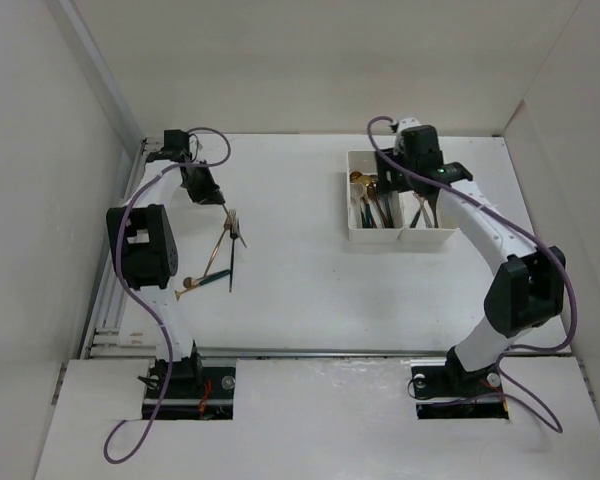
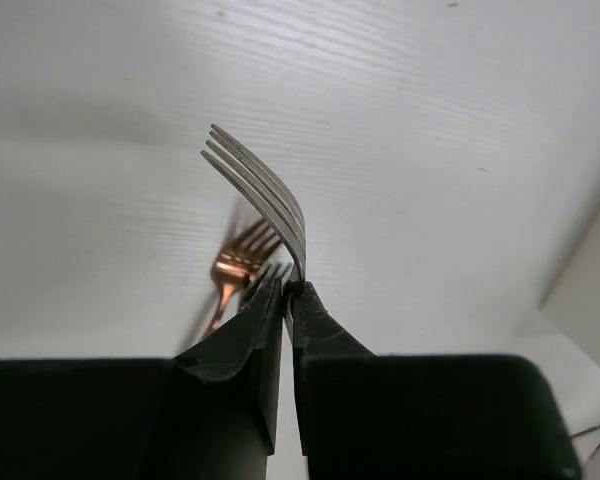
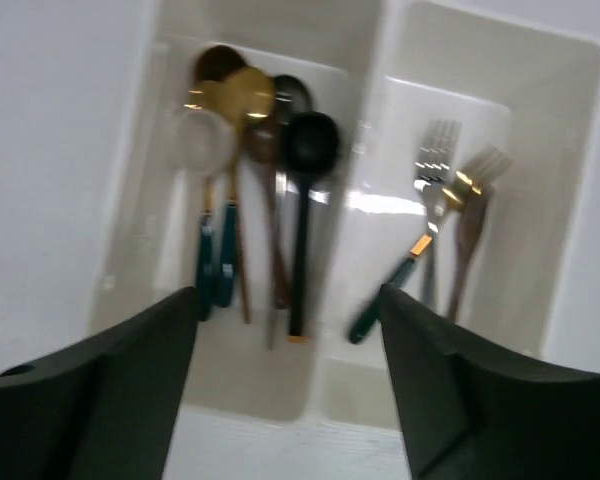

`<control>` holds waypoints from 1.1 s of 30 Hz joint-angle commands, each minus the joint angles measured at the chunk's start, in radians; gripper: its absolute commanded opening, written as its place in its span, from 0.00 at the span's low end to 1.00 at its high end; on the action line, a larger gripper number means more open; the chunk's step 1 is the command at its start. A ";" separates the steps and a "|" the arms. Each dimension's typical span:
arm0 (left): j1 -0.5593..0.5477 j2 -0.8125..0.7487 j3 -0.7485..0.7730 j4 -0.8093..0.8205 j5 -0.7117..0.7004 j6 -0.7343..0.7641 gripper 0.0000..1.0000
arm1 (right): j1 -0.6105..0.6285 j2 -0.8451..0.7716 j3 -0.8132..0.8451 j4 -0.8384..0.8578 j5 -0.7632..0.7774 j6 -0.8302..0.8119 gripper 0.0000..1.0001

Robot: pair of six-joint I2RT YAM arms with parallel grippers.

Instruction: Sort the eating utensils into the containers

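Note:
My left gripper [image 2: 292, 285] is shut on a silver fork [image 2: 265, 195] at its neck, with the tines sticking out past the fingertips. In the top view the left gripper [image 1: 218, 202] hangs just above a small pile of utensils [image 1: 220, 258] on the table's left side. A copper fork [image 2: 235, 268] lies under it. The two white bins [image 1: 400, 237] stand at the back right. Several spoons [image 3: 250, 150] fill the left bin and three forks [image 3: 445, 200] lie in the right bin. My right gripper [image 3: 285, 295] is open and empty above the bins.
A gold spoon [image 1: 187, 287] and a dark-handled utensil [image 1: 231, 268] lie in the pile. White walls enclose the table on the left, back and right. A metal rail [image 1: 110, 300] runs along the left edge.

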 commanded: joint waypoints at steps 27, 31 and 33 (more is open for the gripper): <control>-0.148 -0.610 -0.095 0.112 0.076 -0.013 0.00 | 0.518 0.372 0.312 0.650 -0.606 0.422 0.66; -0.148 -0.632 -0.118 0.122 0.076 -0.013 0.00 | 0.518 0.382 0.303 0.721 -0.626 0.457 0.22; -0.148 -0.632 -0.128 0.122 0.087 -0.013 0.00 | 0.518 0.382 0.294 0.732 -0.626 0.468 0.00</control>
